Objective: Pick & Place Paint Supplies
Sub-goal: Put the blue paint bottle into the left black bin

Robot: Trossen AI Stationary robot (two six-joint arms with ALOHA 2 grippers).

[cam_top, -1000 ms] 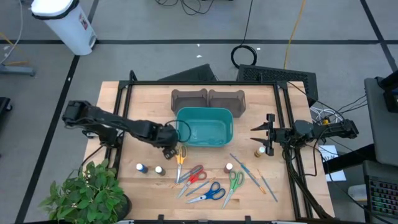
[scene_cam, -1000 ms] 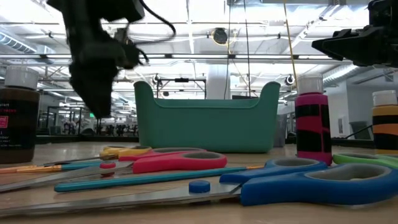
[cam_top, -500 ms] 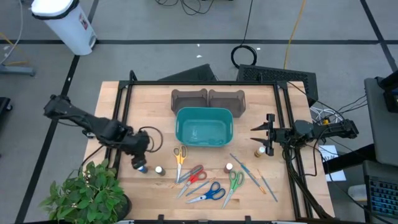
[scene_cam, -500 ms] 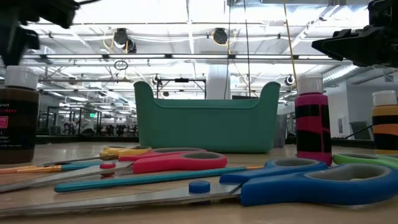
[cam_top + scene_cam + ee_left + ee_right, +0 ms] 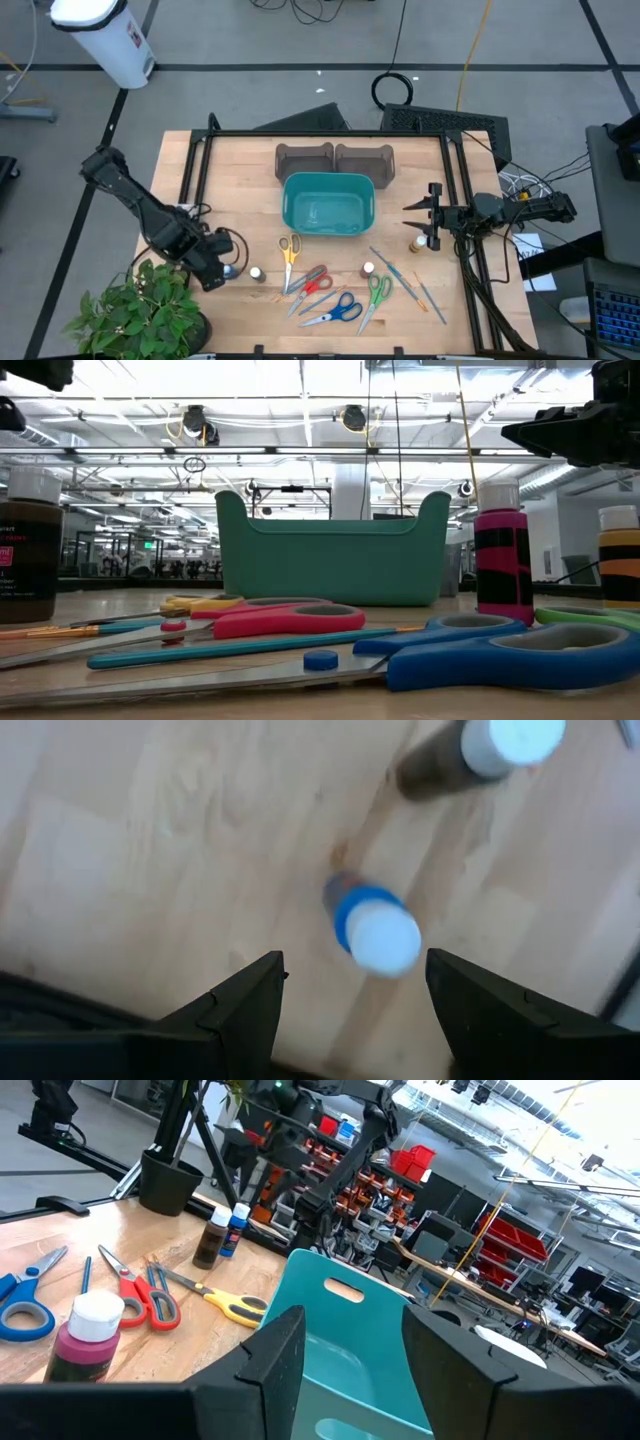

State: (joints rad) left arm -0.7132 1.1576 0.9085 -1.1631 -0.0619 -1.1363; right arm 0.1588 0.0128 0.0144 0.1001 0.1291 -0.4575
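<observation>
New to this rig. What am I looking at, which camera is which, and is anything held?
Two robot arms work at a wooden table. One camera looks straight down, one sits at tabletop height, and one rides on each wrist. The left gripper, open and empty, hovers over a blue paint bottle beside a brown bottle. The right gripper waits open and empty at the table's right edge. Also on the table: a teal bin, scissors in several colours, thin paintbrushes and more bottles.
</observation>
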